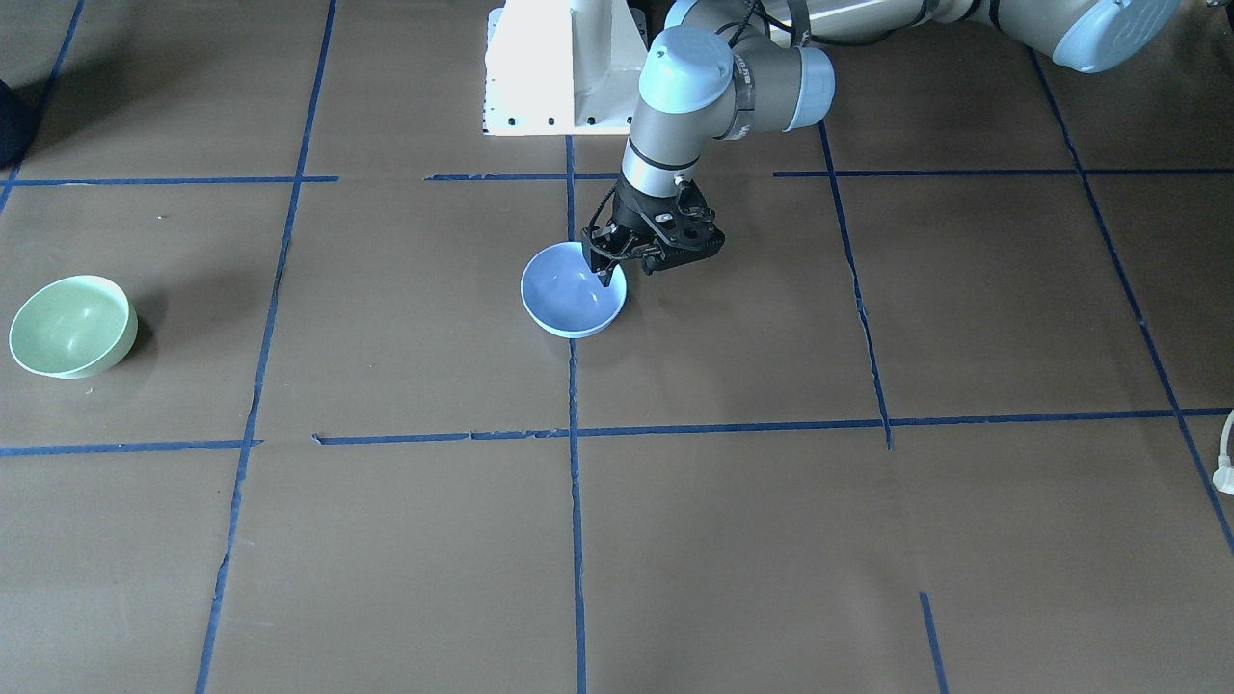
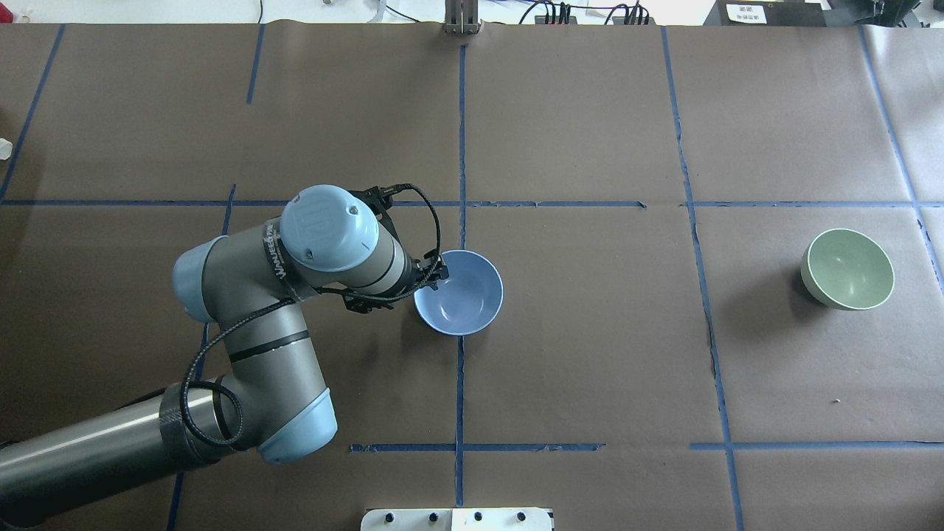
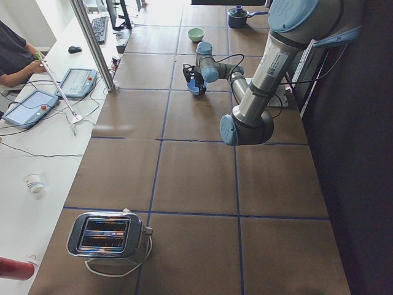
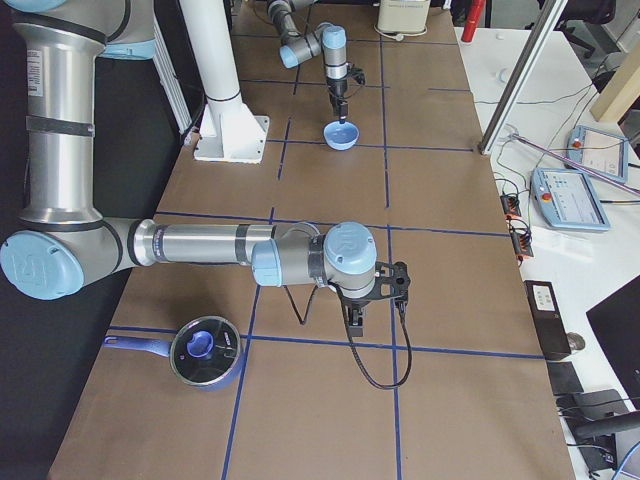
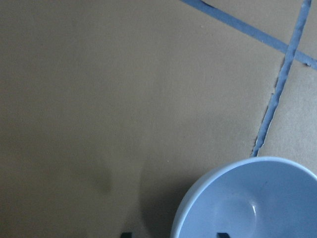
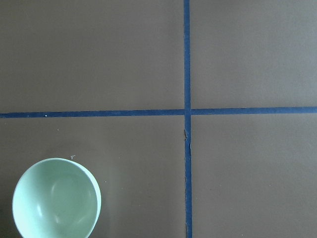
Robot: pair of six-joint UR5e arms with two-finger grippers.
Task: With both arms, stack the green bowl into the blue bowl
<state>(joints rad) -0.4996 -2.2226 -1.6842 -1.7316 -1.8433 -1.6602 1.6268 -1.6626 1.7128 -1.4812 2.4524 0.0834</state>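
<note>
Your left jaws stood open astride the rim of the blue bowl point(image 2: 461, 295), holding nothing; you did best to open them fully and draw away, leaving the bowl. Right jaws: wide open, holding nothing. The green bowl point(image 2: 848, 269) sat on the worktop point(image 2: 590, 354), well apart from the blue bowl

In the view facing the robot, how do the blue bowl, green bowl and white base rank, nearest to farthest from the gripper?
From the left gripper:
1. blue bowl, right at the gripper, centre of the view.
2. white base, behind it, at the view's top.
3. green bowl, far off at the view's left edge.
</note>
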